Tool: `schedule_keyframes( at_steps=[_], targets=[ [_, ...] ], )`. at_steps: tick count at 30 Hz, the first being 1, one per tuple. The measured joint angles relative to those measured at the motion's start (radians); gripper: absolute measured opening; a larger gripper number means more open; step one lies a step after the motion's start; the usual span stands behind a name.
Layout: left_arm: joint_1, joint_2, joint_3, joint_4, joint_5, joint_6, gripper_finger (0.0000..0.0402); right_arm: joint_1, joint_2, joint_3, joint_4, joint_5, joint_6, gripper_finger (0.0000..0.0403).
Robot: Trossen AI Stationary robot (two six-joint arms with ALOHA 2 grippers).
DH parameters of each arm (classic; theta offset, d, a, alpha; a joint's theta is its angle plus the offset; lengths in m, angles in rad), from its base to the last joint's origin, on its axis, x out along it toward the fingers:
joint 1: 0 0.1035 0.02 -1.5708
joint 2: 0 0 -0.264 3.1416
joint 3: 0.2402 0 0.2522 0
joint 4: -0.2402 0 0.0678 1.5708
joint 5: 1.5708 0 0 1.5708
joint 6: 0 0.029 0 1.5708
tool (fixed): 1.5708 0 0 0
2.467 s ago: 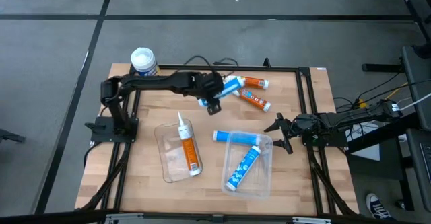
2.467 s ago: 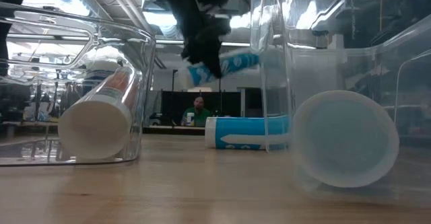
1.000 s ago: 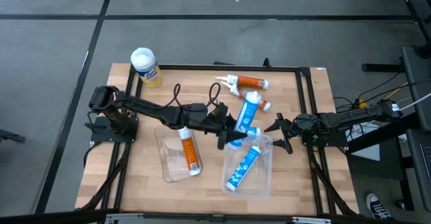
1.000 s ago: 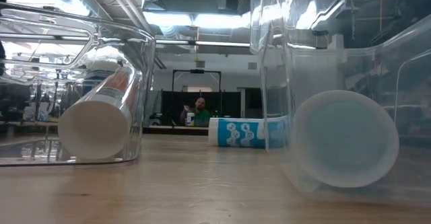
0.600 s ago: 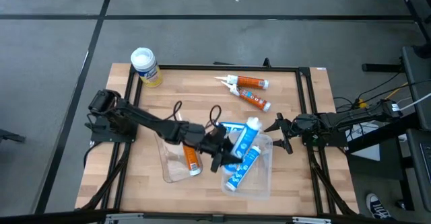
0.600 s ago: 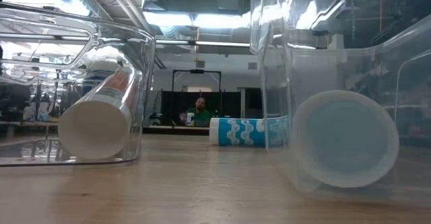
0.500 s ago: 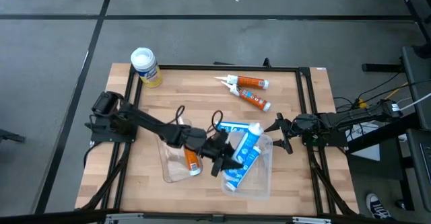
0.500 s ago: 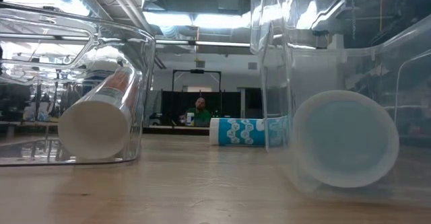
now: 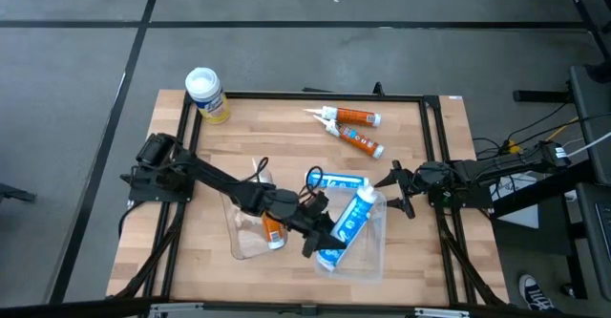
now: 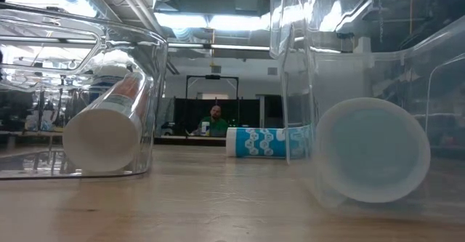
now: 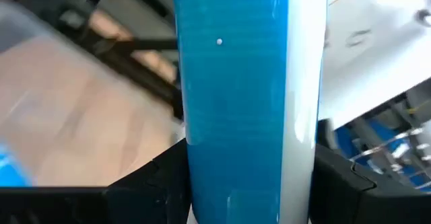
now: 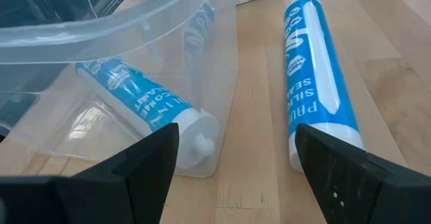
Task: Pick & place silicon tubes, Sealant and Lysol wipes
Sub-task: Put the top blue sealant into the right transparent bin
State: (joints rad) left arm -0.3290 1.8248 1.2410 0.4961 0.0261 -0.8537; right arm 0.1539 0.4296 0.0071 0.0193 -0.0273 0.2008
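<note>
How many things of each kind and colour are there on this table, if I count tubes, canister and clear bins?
Blue tubes: 3 (on the table, in the right bin, held by the left end effector)
Orange tubes: 3 ()
Yellow Lysol wipes canister: 1
Clear bins: 2 ()
Total: 9

floor [image 9: 286, 60]: grey, crossed by dark seams, around the wooden table [image 9: 286, 146] | ceiling [image 10: 211, 20]: bright strip lights and pipes | far room: a seated person [image 10: 215, 120] under a dark frame [image 10: 212, 78] | shelving at left, blurred
</note>
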Motion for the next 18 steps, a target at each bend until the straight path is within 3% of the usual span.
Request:
schedule_keyframes(
  at_steps=[5, 13, 18],
  targets=[
    [0.018, 0.000, 0.019, -0.131, -0.029, -0.024, 0.0209, 0.000, 0.000, 0.000, 0.000, 0.000, 0.000, 0.0298],
    [0.031, 0.000, 0.143, -0.475, -0.238, -0.009, 0.0209, 0.000, 0.000, 0.000, 0.000, 0.000, 0.000, 0.0298],
    [0.032, 0.038, 0.242, -0.564, -0.325, 0.029, 0.0209, 0.000, 0.000, 0.000, 0.000, 0.000, 0.000, 0.0298]
  ],
)
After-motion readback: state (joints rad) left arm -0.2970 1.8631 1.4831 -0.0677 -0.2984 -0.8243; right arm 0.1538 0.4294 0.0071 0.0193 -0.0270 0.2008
